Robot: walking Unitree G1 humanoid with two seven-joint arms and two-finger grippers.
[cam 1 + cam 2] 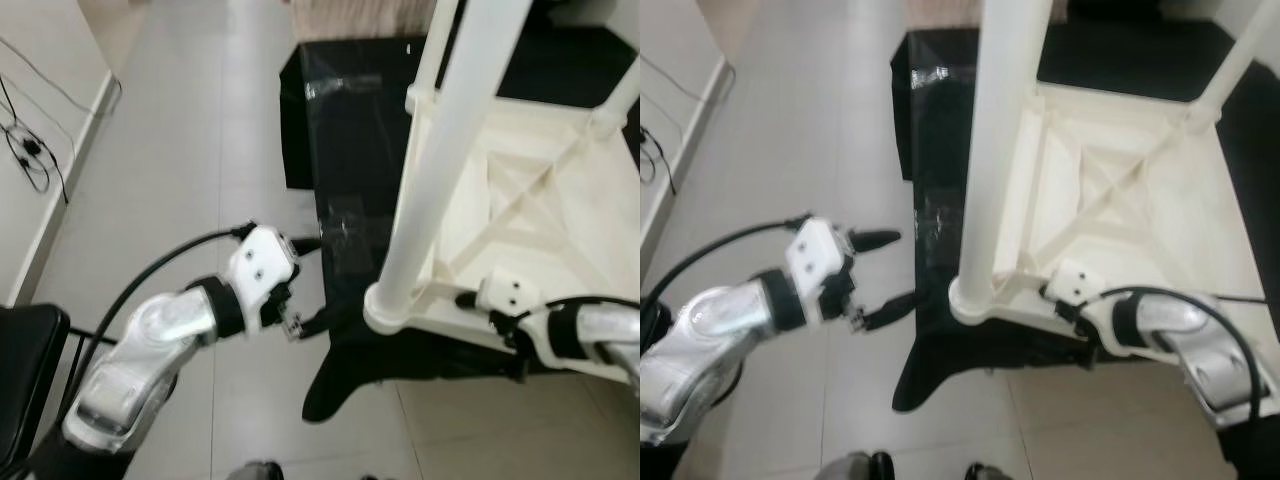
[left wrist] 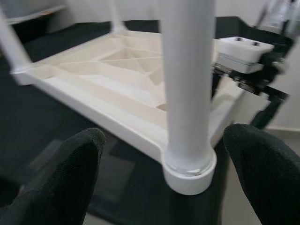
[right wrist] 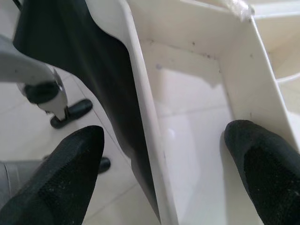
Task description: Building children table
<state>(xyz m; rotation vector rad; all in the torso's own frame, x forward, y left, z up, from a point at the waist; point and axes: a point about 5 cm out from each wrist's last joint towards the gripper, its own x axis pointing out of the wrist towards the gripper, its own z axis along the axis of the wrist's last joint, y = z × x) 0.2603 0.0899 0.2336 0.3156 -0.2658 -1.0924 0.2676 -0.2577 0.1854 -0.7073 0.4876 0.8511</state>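
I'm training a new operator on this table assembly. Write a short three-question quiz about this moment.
1. True or false: the upturned white plastic table top lies on a black cloth.
2. Which gripper straddles the table top's edge? A) left gripper B) right gripper
3. Fill in: the left gripper's fingers are ____ beside the white round table leg.

Key: 1 true; 2 B; 3 open
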